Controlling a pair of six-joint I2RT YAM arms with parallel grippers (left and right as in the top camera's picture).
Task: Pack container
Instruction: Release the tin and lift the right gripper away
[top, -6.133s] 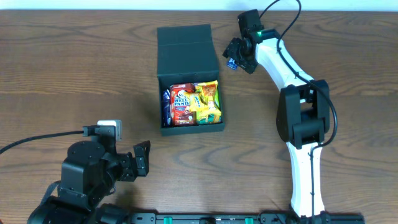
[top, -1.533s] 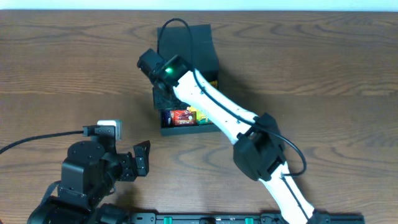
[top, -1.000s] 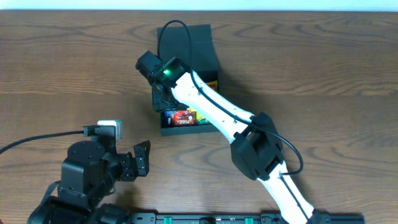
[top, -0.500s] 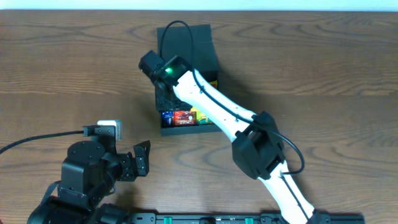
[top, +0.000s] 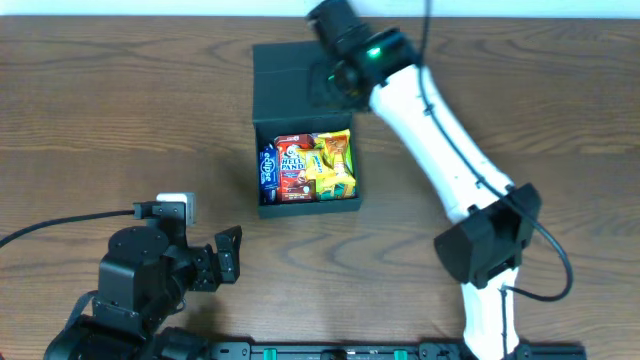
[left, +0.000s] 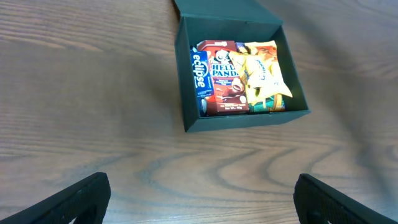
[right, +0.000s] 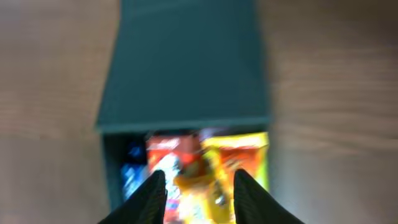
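The container is a dark square box in the middle of the table, with its flap lid open and lying flat behind it. Inside are a blue Eclipse pack along the left wall, a red Hello Panda packet and a yellow packet. The left wrist view shows the box and the same packets ahead. My right gripper hangs over the lid, open and empty. Its blurred wrist view shows the fingers above the packets and the lid. My left gripper is open, in front and left of the box.
The wooden table runs to its far edge at the top. The right arm stretches from the front right across to the box's back. A white connector with a black cable sits on the left arm.
My right gripper has lifted out of the box's left side and moved back over the lid. The blue pack it carried now stands against the left wall. The left arm has not moved.
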